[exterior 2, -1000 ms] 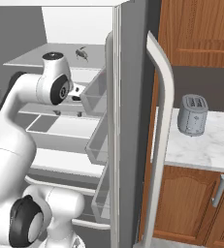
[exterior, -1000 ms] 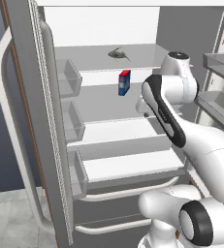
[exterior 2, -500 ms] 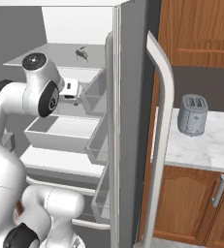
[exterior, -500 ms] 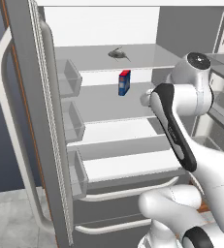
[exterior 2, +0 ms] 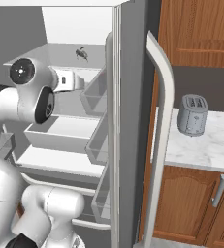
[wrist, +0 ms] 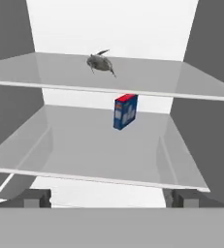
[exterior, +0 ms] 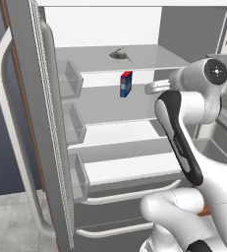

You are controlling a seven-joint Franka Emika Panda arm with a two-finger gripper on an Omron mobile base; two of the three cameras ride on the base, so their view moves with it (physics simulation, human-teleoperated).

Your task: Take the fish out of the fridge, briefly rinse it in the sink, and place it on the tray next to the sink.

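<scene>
The fridge (exterior: pixel 36 98) stands open. The small dark grey fish (exterior: pixel 119 55) lies on its top shelf, towards the back, also visible in the right base view (exterior 2: pixel 82 53) and the hand view (wrist: pixel 100 62). My gripper (wrist: pixel 111 198) is open, its two dark fingertips (wrist: pixel 36 197) wide apart with nothing between them. It points into the fridge from in front of the shelves, lower than the fish and well short of it. In the left base view the hand (exterior: pixel 149 88) hovers just right of the middle shelf. The sink and the tray are out of view.
A red-and-blue box (exterior: pixel 126 84) stands on the middle shelf below the fish (wrist: pixel 125 111). Clear door bins (exterior: pixel 70 78) line the left door and others (exterior 2: pixel 96 94) the right door. A toaster (exterior 2: pixel 192 115) sits on the marble counter beside wooden cabinets.
The arm's elbow has swung outward, away from the shelves, and the hand has risen slightly and levelled towards the fridge interior. The jaws stayed open; fish and box have not moved.
</scene>
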